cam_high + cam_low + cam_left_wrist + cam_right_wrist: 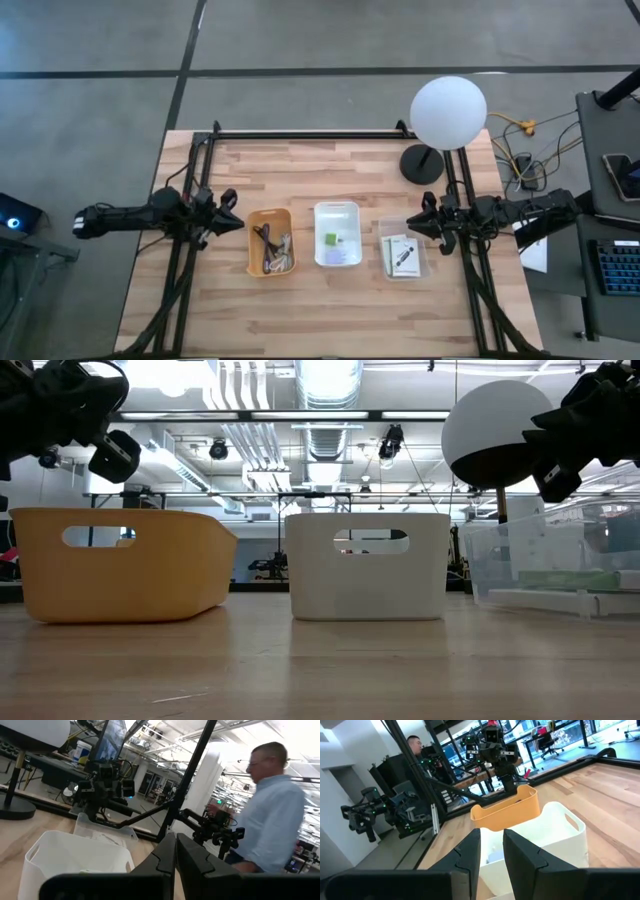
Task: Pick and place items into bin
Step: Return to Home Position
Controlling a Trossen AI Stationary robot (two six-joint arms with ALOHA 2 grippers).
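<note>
Lying in clear bin (401,220), white card (402,258) long axis front-to-back, left jaws closed, right jaws parted.

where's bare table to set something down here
Free: the wide table strip from the three bins to the edge away from the lamp; a narrower strip between bins and back rail. Crowded: the row of yellow bin, white bin, clear bin, left tool and right tool at its ends.

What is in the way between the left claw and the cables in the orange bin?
Nothing visible. The left claw hangs just beside the orange plastic bin, whose open top leaves the dark and grey cables uncovered.
</note>
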